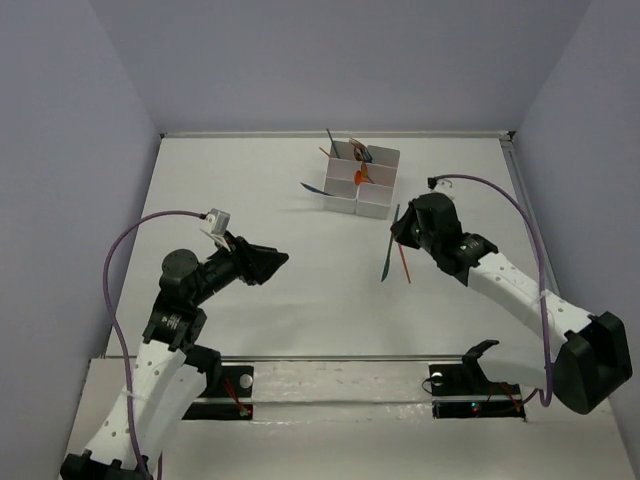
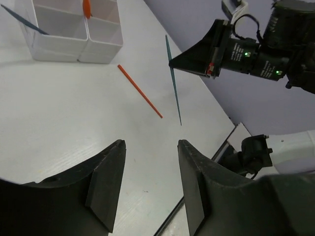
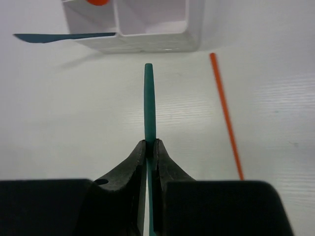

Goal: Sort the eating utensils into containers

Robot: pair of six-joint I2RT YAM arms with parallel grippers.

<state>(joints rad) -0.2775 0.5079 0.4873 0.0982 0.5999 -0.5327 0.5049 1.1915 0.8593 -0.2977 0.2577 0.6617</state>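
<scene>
White desk top fills the overhead view, walled in by pale lilac panels. On my screens the white six-compartment container (image 1: 372, 205) stands toward the far edge, a little right of centre.

On the right half of the desk, the right pincer (image 1: 399, 233) sits near the container's near right corner, on the side toward the near edge. Its fingers are pressed together on a teal utensil (image 3: 149, 96). In the right wrist view the thin handle runs straight out from between the fingertips (image 3: 140, 153), pointing at the container's near wall and stopping short of it. From above, the utensil extends past the pincer both ways, toward the far edge and toward the near edge. I cannot tell whether either end touches the desk.

Just to the right of it, an orange utensil (image 1: 404, 258) lies flat on the desk, apart from the pincer and roughly parallel to the held one.

A second teal utensil (image 1: 315, 187) pokes out from the container's left side toward the left edge. More utensil ends (image 1: 358, 148) stick up from the far compartments.

Over the left half of the desk, the left pincer (image 2: 151, 145) has its jaws spread wide, with nothing between them, well apart from every utensil.
</scene>
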